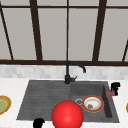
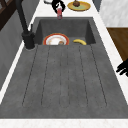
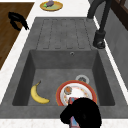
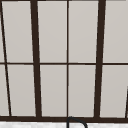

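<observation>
Open drainboard (image 2: 65, 75) beside the faucet (image 1: 67, 77); basin floor crowded by plate (image 3: 76, 93) and banana (image 3: 37, 94).
</observation>
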You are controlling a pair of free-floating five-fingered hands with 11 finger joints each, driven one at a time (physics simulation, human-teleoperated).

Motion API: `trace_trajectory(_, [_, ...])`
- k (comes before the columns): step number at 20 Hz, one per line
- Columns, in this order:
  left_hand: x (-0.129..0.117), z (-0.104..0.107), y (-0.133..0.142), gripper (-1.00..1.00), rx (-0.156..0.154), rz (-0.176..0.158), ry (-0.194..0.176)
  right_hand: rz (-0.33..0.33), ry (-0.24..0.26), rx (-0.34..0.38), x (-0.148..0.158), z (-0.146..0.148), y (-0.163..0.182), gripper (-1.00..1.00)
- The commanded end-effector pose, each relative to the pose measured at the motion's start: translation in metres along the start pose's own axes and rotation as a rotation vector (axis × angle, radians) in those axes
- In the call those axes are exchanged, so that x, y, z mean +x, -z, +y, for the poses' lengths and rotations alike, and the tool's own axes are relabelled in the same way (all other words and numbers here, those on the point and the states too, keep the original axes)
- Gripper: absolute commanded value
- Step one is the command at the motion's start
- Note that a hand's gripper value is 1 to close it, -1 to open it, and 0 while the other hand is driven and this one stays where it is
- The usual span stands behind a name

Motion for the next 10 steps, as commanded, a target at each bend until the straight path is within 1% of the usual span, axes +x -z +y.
trace_trajectory(1, [0.0, 0.0, 0.0, 0.0, 0.0, 0.0, 0.0, -0.033, 0.02, 0.004, -0.022, 0.003, -0.004, 1.0])
trace_trajectory(4, [0.0, 0.0, 0.0, 0.0, 0.0, 0.0, 0.0, -0.044, 0.031, 0.01, -0.038, -0.003, -0.008, 1.0])
trace_trajectory(8, [0.0, 0.0, 0.0, 0.0, 0.0, 0.0, 0.001, -0.049, 0.018, 0.041, -0.057, 0.002, -0.008, 1.0])
trace_trajectory(9, [0.0, 0.0, 0.0, 0.0, 0.0, 0.0, 0.001, -0.049, 0.019, 0.043, -0.063, 0.002, -0.009, 1.0])
trace_trajectory(10, [0.0, 0.0, 0.0, 0.0, 0.0, 0.0, 0.001, -0.038, 0.027, 0.029, -0.07, 0.006, -0.016, 1.0])
